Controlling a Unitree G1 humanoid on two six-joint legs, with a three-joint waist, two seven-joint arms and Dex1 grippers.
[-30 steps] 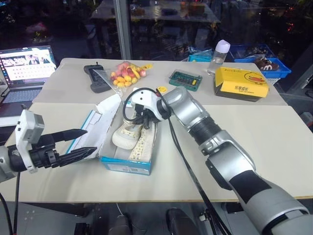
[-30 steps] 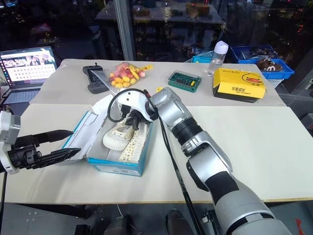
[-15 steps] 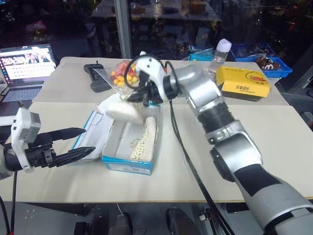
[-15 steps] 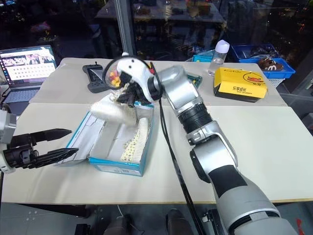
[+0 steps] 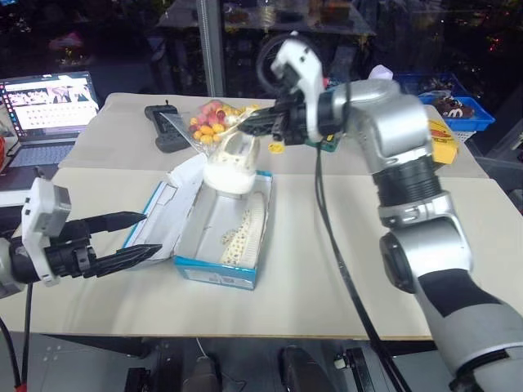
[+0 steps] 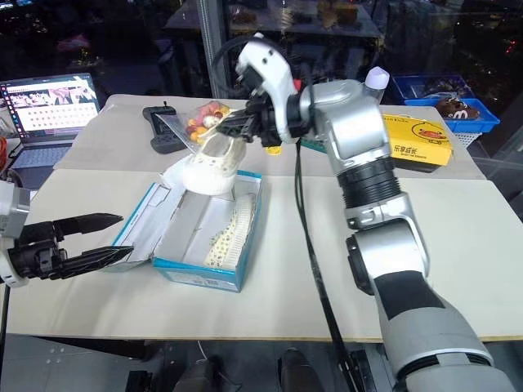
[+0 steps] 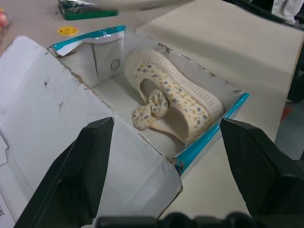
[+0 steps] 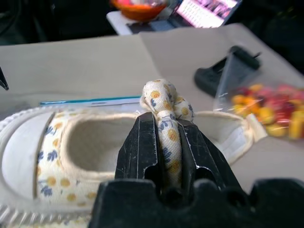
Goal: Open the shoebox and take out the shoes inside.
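1. While our right end effector [image 6: 237, 126] grips one shoe [image 6: 206, 167] by its bow strap, pinched tight between the fingers, the shoe hangs above the far end of the shoebox [image 5: 214, 237].
2. We judge the step in hand to be carrying this shoe clear of the box, then setting it on bare desk [image 5: 343, 269] to the right.
3. We should keep the pinch firm, since the strap is thin and the shoe dangles toe-down.
4. We should also steer clear of the snack bag [image 5: 208, 122] just beyond.
5. Our left end effector [image 5: 135, 237] stands wide apart beside the open lid [image 7: 57, 128], holding nothing.
6. One shoe [image 7: 171, 102] lies on its side in the box, to be lifted out next.
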